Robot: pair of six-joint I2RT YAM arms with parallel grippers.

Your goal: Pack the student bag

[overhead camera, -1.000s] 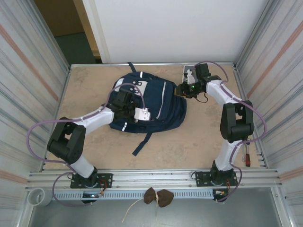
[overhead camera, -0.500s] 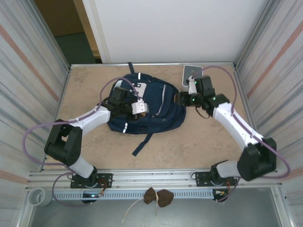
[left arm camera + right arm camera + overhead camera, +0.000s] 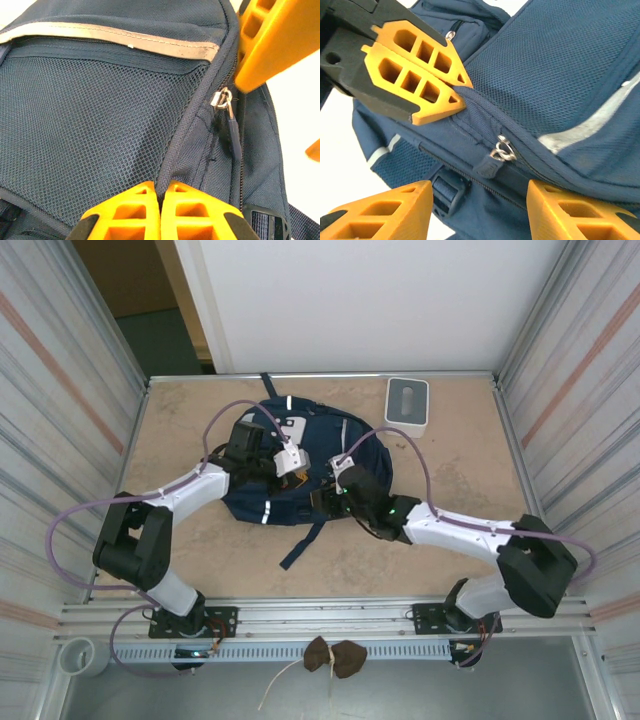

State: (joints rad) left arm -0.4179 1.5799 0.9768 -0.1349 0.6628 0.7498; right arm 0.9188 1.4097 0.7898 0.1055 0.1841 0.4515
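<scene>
The student bag (image 3: 318, 435) lay flat on the surface (image 3: 180, 420), my left claw (image 3: 161, 194) pinching its fabric beside the zip, seemingly to hold it taut, while my right claw (image 3: 480, 200), spread, straddled the zip pull (image 3: 490, 164), ready to grasp it

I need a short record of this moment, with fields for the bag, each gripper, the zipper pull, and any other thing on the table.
bag: student bag, navy, lying flat near the middle of the table
left gripper: left gripper shut, pinching a seam of the bag beside the mesh pocket
right gripper: right gripper open, one finger on each side of the zipper pull
zipper pull: zipper pull hanging from its slider, not clamped
other thing: white-grey box at the far edge, apart from the bag
</scene>
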